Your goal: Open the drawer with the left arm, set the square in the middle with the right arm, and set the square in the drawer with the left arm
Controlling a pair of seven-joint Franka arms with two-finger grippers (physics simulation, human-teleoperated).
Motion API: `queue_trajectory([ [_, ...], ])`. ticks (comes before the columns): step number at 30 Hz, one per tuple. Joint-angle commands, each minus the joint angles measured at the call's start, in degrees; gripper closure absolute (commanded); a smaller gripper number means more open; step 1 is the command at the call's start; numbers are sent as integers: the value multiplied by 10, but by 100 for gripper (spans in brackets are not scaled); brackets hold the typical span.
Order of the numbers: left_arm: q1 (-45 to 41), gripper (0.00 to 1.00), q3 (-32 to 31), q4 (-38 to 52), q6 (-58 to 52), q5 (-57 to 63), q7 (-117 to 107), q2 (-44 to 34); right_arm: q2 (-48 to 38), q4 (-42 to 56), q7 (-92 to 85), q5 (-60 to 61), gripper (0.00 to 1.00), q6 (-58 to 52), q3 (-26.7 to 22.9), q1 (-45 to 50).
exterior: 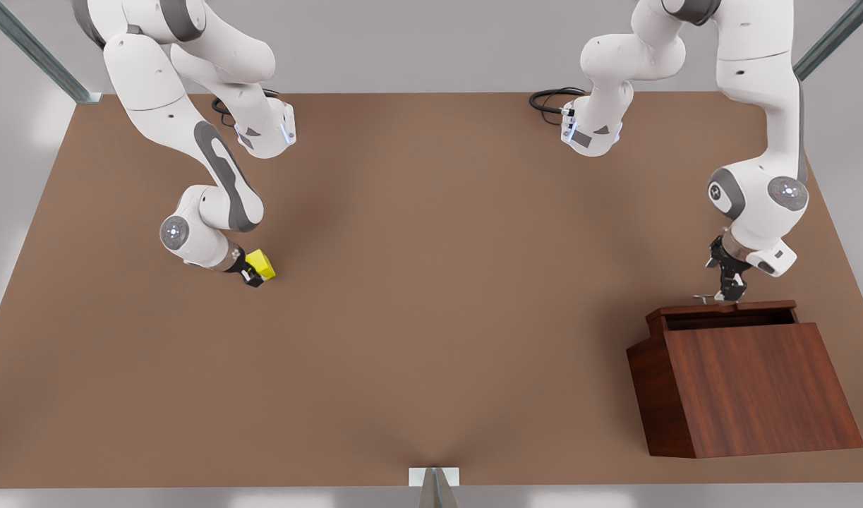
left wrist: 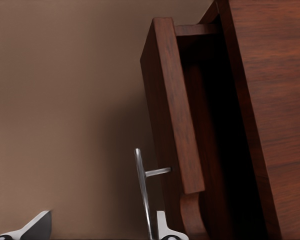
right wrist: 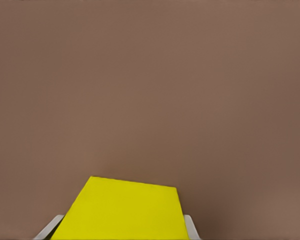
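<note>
Cube [exterior: 262, 262]: small, bright yellow, plain faces, sharp edges, no marks. Sits tilted w/ one corner toward the table, on the front view's left side, about mid-depth. In the right wrist view the cube [right wrist: 121, 210] shows one flat yellow face w/ a pale fingertip [right wrist: 50, 229] at each side, touching it.

Right gripper [exterior: 256, 271]: black, clamped on the cube, fingers at opposite faces. Wrist angled low, close to the tabletop [exterior: 431, 296]; can't tell if the cube touches the surface or is just above it. Right arm [exterior: 212, 183] is white w/ grey joint covers, reaching in from the far edge.

Drawer [exterior: 727, 312]: dark reddish-brown wood grain, pulled part way out of the cabinet [exterior: 756, 384], dark gap visible behind its front panel. Cabinet stands on the front view's right side, near edge, well apart from the cube. Left wrist view: drawer front [left wrist: 172, 105] stands off from the cabinet body [left wrist: 270, 115], inside in shadow. Thin silver bar handle [left wrist: 141, 187] on a short post off the drawer front.

Left gripper [exterior: 729, 286]: black, at the handle [exterior: 706, 298], just above the drawer's far edge. Left wrist view has one pale fingertip [left wrist: 164, 227] right beside the bar and the other well off to the side, so fingers spread, not clenched on the bar. Left arm [exterior: 763, 190] bends down from the far right.

Tabletop: plain matte brown.
</note>
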Motion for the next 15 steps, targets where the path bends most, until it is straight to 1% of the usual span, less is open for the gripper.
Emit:
queue_trajectory([
  [1,0,0,0,0,0,0,0,0,0,0,0,0,20,0,0,0],
  [2,0,0,0,0,0,0,0,0,0,0,0,0,22,0,1,0],
  [4,0,0,0,-1,-1,0,0,1,-1,1,0,0,34,5,1,0],
  [5,0,0,0,0,1,0,0,2,-1,1,0,-1,35,4,0,0],
  [8,0,0,0,0,3,0,0,3,-3,2,1,-2,43,4,1,0],
  [11,0,0,0,-1,-2,0,0,4,-17,5,9,-2,45,-1,2,3],
  [14,0,0,0,-1,-22,0,0,0,-43,21,37,-1,45,-41,13,6],
  [15,0,0,0,-1,-27,0,0,-4,-52,23,59,-1,45,-43,14,26],
])
